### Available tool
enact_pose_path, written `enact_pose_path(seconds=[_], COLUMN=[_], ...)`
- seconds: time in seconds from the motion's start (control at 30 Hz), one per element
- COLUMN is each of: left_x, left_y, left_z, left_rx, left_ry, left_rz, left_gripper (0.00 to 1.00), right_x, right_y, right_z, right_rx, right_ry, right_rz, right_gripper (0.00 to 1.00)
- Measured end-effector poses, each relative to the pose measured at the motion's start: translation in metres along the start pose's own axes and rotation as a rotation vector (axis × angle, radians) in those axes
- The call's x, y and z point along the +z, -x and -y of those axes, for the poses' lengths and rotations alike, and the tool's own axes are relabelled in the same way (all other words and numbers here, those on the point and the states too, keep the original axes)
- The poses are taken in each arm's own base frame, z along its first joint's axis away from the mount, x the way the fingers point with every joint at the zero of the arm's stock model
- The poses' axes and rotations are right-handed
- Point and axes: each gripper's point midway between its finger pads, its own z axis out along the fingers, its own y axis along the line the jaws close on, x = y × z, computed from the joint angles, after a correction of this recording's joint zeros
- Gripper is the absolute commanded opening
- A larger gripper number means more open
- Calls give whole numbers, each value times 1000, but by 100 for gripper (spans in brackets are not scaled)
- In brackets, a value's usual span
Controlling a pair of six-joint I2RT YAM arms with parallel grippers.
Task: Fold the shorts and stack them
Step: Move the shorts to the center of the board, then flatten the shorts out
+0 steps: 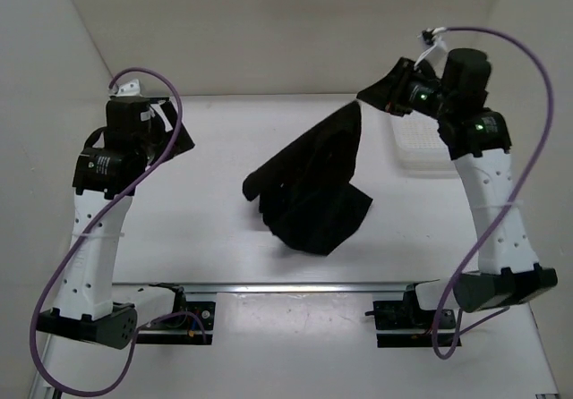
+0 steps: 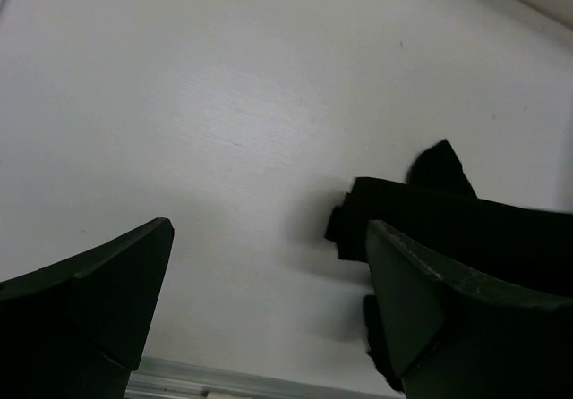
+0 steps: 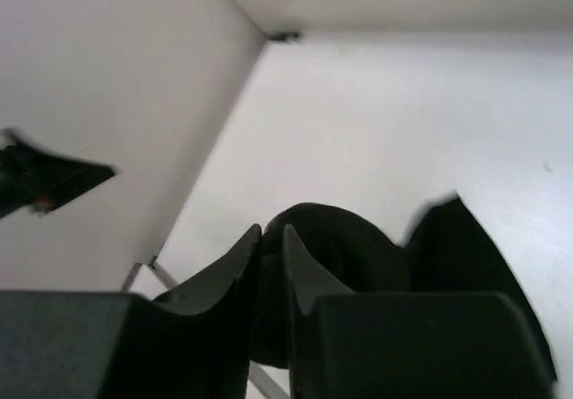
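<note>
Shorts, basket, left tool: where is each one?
shorts [image 1: 313, 184], top view, middle of the black heap.
basket [image 1: 417, 154], top view, its pale near wall.
left tool [image 2: 269, 227], left wrist view, midway between its open fingertips.

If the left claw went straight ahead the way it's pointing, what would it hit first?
Probably the bare white table; the left claw points at it, with the black shorts just right of its line.

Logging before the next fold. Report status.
Left gripper open, empty. Right gripper nearly closed at a lifted corner of the shorts, grip unclear. Shorts heaped in the middle, not folded. White basket to their right, apart.
</note>
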Motion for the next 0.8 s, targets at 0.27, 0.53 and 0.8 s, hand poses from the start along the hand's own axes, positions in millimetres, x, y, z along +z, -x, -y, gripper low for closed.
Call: enact_pose_path(seconds=[0.27, 0.53, 0.8], left_x=[44, 61, 48], left_y=[-93, -210, -174], left_z=[13, -32, -75], left_rx=[98, 32, -226], left_ry=[-36, 127, 295], left_rz=[-289, -596, -495], left_gripper=[98, 96, 99], right_x=[42, 22, 68], right_y=[-102, -258, -418], right_z=[186, 63, -36], right_rx=[136, -59, -340], right_ry=[-613, -479, -381], right_rz=[-257, -532, -812], right_gripper=[58, 95, 100])
